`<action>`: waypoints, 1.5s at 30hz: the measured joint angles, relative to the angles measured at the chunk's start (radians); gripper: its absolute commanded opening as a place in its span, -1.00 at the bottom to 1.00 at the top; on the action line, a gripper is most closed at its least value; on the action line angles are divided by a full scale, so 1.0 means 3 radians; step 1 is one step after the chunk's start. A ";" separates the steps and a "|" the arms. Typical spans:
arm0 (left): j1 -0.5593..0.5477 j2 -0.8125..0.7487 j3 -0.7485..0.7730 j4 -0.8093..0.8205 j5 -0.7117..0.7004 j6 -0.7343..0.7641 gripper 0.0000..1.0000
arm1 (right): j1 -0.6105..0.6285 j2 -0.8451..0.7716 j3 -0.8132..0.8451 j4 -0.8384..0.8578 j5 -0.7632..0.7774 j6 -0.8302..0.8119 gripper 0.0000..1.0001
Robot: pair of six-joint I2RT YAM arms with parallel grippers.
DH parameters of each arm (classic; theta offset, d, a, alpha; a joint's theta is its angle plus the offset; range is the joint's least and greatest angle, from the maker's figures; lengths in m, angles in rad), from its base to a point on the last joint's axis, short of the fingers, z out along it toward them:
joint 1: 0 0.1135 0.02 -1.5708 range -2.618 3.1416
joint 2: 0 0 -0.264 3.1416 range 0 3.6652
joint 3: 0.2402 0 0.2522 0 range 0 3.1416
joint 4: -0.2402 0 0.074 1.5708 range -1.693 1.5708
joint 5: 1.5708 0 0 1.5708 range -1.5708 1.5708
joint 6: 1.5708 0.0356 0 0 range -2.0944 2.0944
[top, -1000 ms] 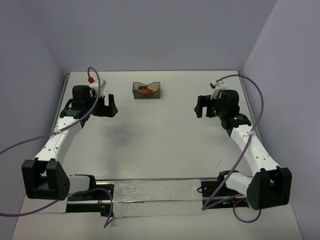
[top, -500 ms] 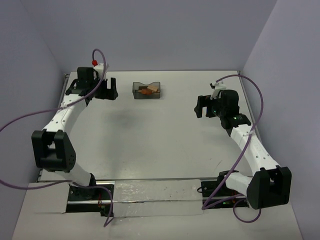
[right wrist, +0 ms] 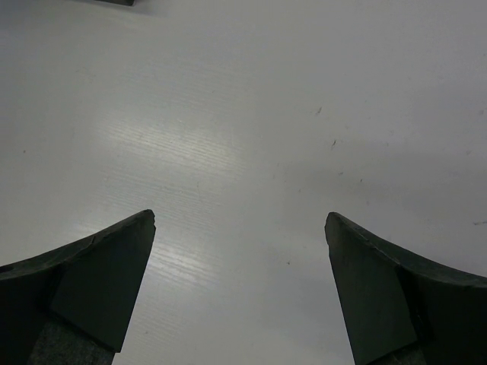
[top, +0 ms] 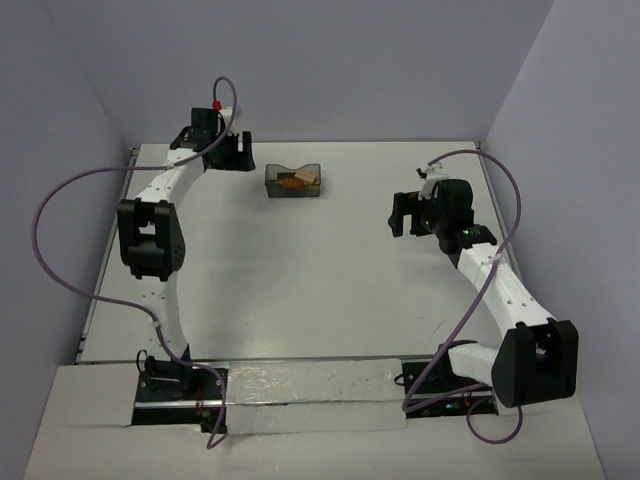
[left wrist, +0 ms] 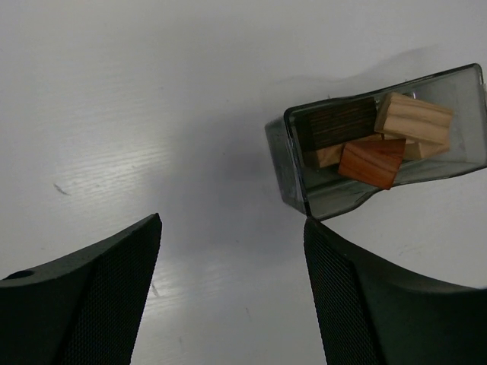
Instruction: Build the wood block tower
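Both claws spread: left gripper beside the bin of blocks, right gripper well apart. Risk — bulky fingers may shove the bin, jamming the jumbled blocks.

a robot lab test cell: plain lilac walls box in a white table

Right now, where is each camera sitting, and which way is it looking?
Top external: above and behind the arms, looking down at the table; shows both arms, the left end effector and right end effector.
Left wrist: on the left arm's wrist, looking down at the bin of wood blocks; its own open fingers show below.
Right wrist: on the right arm's wrist, looking down at plain table; its own open fingers show.
Shared: top external and left wrist both show the bin.
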 measured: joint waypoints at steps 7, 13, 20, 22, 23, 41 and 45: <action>-0.0102 0.0300 0.0176 -0.0054 -0.0027 -0.0210 0.62 | 0.0000 0.0100 0.0000 0.0000 0.0035 0.0000 0.99; -0.0150 0.0461 0.0280 -0.0050 -0.0070 -0.0305 0.59 | 0.0000 0.0199 0.0001 -0.0001 0.0041 0.0000 0.99; -0.0198 0.0637 0.0373 -0.0059 -0.0116 -0.0337 0.55 | 0.0000 0.0249 0.0004 -0.0001 0.0053 0.0000 0.99; -0.0223 0.0687 0.0419 -0.0057 -0.0137 -0.0340 0.51 | 0.0000 0.0260 0.0004 -0.0001 0.0063 -0.0001 0.99; -0.0234 0.0714 0.0440 -0.0057 -0.0153 -0.0343 0.48 | 0.0000 0.0265 0.0004 -0.0002 0.0070 -0.0001 0.99; -0.0312 0.1019 0.0672 -0.0111 -0.0551 -0.0380 -0.69 | 0.0000 0.0343 0.0031 -0.0007 0.0116 -0.0001 0.99; -0.0323 0.1019 0.0672 -0.0130 -0.0620 -0.0362 -1.00 | 0.0000 0.0343 0.0031 -0.0008 0.0125 -0.0001 0.99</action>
